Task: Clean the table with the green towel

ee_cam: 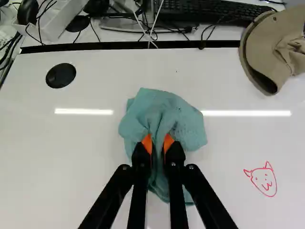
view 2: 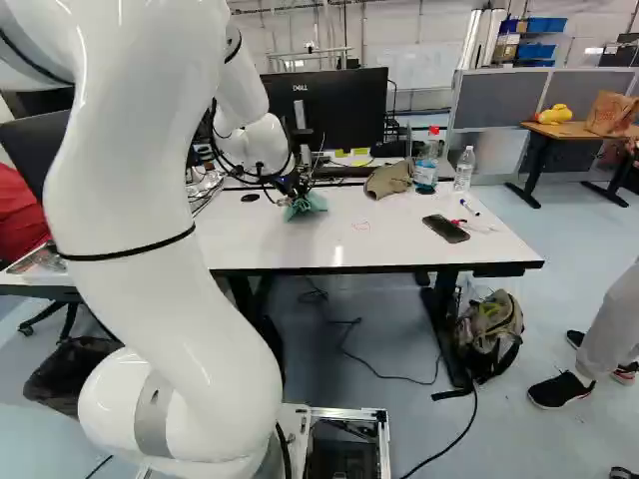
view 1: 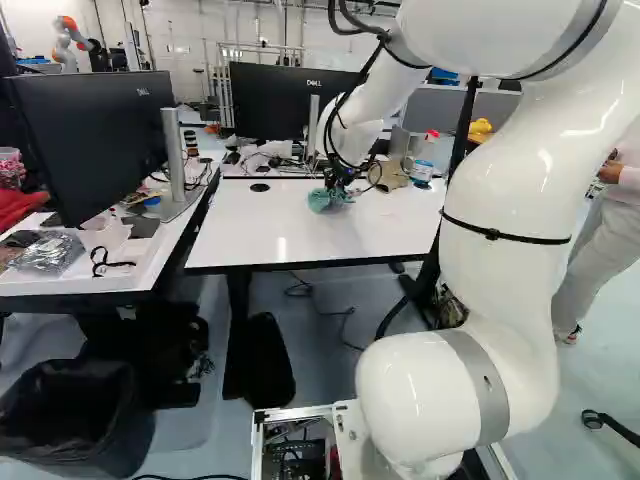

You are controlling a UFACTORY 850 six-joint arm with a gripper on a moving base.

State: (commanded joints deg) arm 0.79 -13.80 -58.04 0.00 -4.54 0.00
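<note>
White table (view 2: 300,244) in a busy room, my gripper (view 2: 294,194) pinching the green towel (view 2: 307,205) just above the tabletop.
On it — tan hat (view 2: 389,179), red face doodle (ee_cam: 264,181), phone (view 2: 445,229), blue-labelled bottle (view 2: 426,172); past its far edge, a black monitor (view 2: 344,110) — and grey partitions (view 2: 489,105) beyond.

Green towel (ee_cam: 188,125) bunched above table (ee_cam: 62,162)

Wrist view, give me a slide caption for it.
Black jaws pinch the green towel above the white table, near a red doodled face.
</note>
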